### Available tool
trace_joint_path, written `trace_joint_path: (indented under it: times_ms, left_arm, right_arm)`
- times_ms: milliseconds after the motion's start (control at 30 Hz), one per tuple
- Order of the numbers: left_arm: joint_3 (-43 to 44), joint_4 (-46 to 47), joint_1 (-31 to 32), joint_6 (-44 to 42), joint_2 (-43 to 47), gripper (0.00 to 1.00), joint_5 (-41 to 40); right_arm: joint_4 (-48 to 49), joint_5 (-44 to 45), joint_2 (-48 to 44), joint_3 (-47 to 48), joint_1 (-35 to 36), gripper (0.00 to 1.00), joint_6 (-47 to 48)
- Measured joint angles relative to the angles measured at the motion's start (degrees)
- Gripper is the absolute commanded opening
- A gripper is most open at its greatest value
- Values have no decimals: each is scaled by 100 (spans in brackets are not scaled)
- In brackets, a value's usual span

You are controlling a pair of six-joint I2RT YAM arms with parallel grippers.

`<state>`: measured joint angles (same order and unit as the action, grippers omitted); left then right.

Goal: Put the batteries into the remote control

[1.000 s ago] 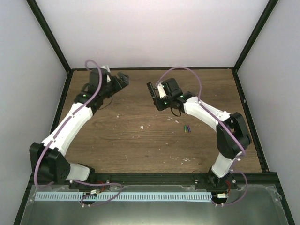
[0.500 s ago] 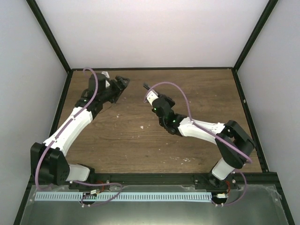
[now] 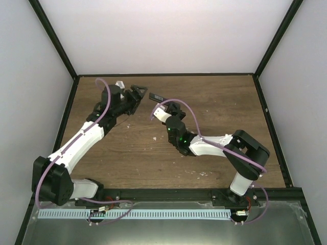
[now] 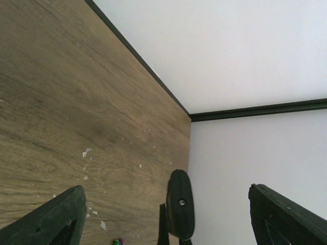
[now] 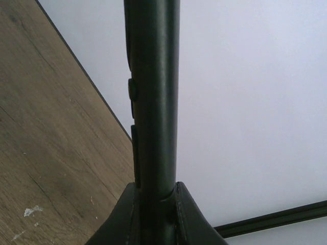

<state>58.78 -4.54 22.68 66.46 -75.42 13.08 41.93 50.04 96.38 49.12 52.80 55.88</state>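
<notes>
My right gripper [image 3: 164, 108] is shut on the black remote control [image 3: 155, 96] and holds it in the air over the back middle of the table. In the right wrist view the remote [image 5: 153, 92] stands straight up from between the fingers [image 5: 191, 214]. My left gripper [image 3: 137, 94] is open and empty, just left of the remote's tip. In the left wrist view the remote's rounded end [image 4: 180, 212] shows between the two spread fingers [image 4: 66, 217]. The green and purple batteries [image 4: 118, 241] just show at the bottom edge of that view, lying on the table. In the top view my right forearm hides them.
The wooden table [image 3: 127, 153] has a black frame and white walls on three sides. Small white flecks [image 3: 155, 138] mark the wood. My right forearm [image 3: 209, 144] stretches low across the table's middle.
My right arm has raised the remote and turned it towards the left gripper, and its forearm now covers the batteries. My left gripper has shifted a little to the right.
</notes>
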Motion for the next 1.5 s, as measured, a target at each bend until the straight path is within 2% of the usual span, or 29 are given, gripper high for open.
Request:
trace_joint_path:
  times_ms: [300, 900, 1167, 1500]
  left_arm:
    - [111, 13, 254, -24, -210, 82, -188]
    - [437, -170, 363, -125, -713, 48, -205]
    - [597, -385, 363, -238, -791, 40, -184]
    - [649, -409, 363, -319, -883, 18, -46]
  right_arm:
    - [107, 13, 50, -4, 170, 1, 195]
    - [229, 50, 243, -4, 256, 1, 479]
    - [509, 160, 358, -4, 258, 1, 688]
    - [787, 201, 367, -4, 258, 3, 866]
